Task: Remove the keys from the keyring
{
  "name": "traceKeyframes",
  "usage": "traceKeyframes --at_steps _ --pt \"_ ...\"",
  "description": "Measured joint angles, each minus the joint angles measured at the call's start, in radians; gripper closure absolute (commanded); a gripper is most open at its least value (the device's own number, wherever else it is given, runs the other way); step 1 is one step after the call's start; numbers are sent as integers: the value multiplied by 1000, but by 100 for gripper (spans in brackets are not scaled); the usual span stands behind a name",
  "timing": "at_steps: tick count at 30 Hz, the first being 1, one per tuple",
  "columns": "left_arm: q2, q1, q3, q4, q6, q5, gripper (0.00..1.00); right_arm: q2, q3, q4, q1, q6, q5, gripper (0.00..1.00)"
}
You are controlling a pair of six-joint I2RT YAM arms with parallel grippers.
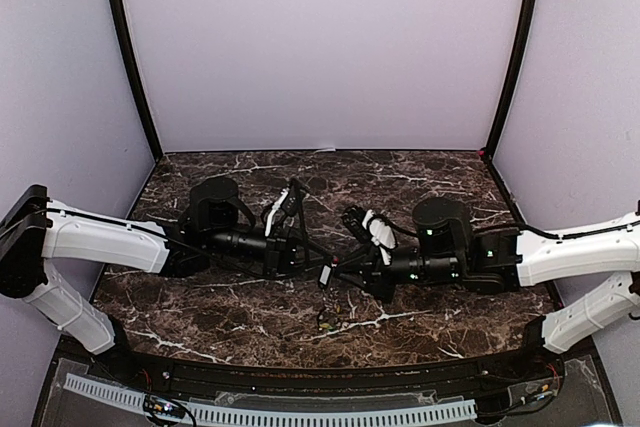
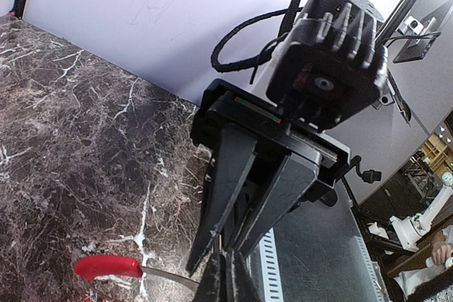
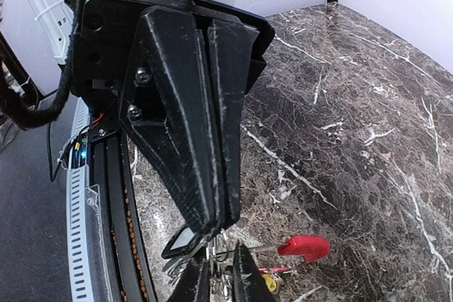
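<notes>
By jaws, R wrist shows red key (image 3: 304, 247), yellow key (image 3: 270, 284); top does too.

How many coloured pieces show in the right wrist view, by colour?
red pieces: 2
yellow piece: 1
green: 0 in view
Total: 3
The silver keys are too bunched to count.

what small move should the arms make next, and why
Probably ease the right gripper away from the left gripper. Both look pinched shut, tip to tip, on the bunch of keys, and the red key sticks out sideways, so a gentle pull may work it loose.
</notes>
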Motion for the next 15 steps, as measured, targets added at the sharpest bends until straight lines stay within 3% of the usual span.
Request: traceKeyframes --at_steps 2,5,15 --pt "0 0 0 0 0 0 100 4 6 -1 5 -5 9 88" --pt "0 0 0 0 0 0 100 6 10 0 9 -12 19 100" --pt "0 4 0 0 -1 -40 100 3 -11 40 27 -35 96 100"
